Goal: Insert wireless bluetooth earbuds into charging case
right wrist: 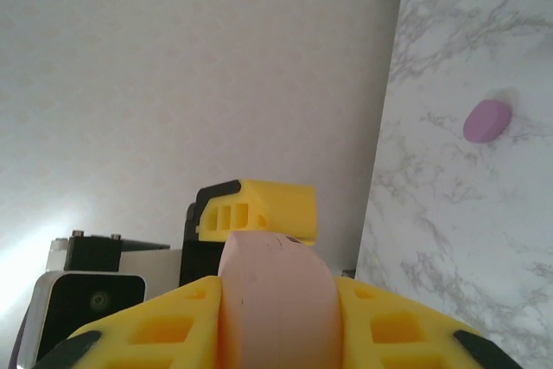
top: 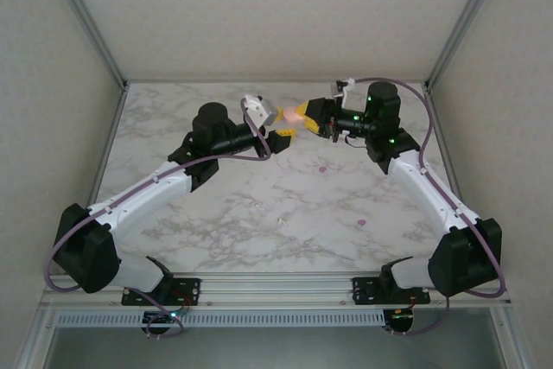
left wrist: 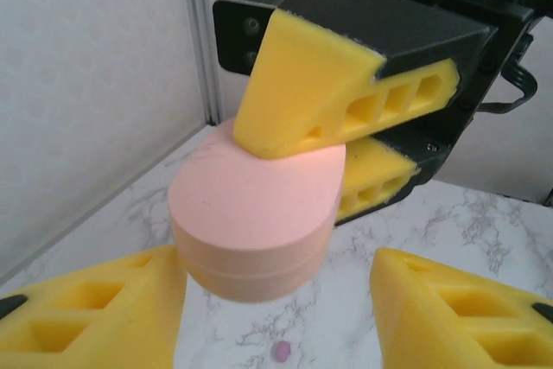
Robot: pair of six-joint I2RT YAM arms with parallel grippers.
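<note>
The left gripper (top: 282, 135) stands wide open and holds nothing, its yellow fingers (left wrist: 95, 308) just beside the pink charging case (left wrist: 255, 213). The right gripper (top: 299, 115), at 3 o'clock of the case, is clamped on it above the marble table (top: 216, 213). A purple earbud (top: 322, 168) lies loose at 5 o'clock.

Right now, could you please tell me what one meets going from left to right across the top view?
left arm → left hand → pink case → right hand → right arm
</note>
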